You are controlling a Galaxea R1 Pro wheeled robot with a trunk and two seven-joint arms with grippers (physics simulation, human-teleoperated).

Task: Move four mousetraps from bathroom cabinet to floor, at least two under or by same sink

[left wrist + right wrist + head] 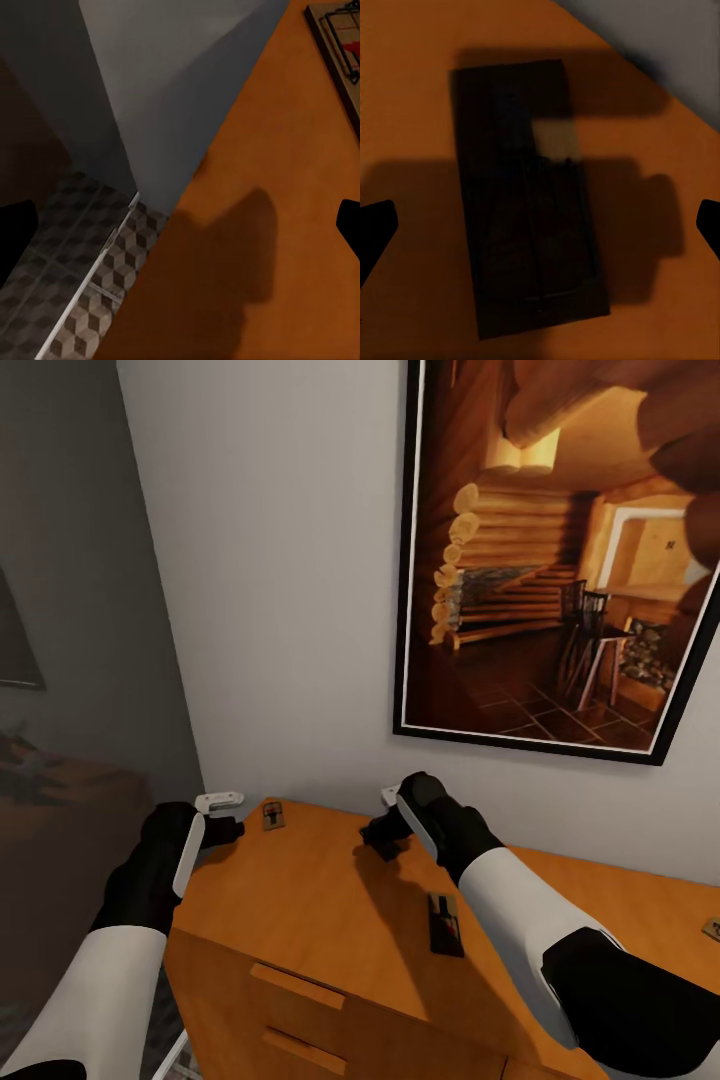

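Right wrist view: the right end effector (540,225) hangs spread wide over a shadowed mousetrap (529,199) lying flat on the cabinet (412,112), long axis crosswise to the finger gap. The left end effector (180,232), also spread, hovers at the cabinet's corner near a second mousetrap (273,816), above the bathroom floor (82,300).

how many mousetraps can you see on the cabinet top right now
3. One mousetrap lies at the cabinet's back left corner, one mid-top in the right arm's shadow, one at the view's right edge. Others may be hidden.
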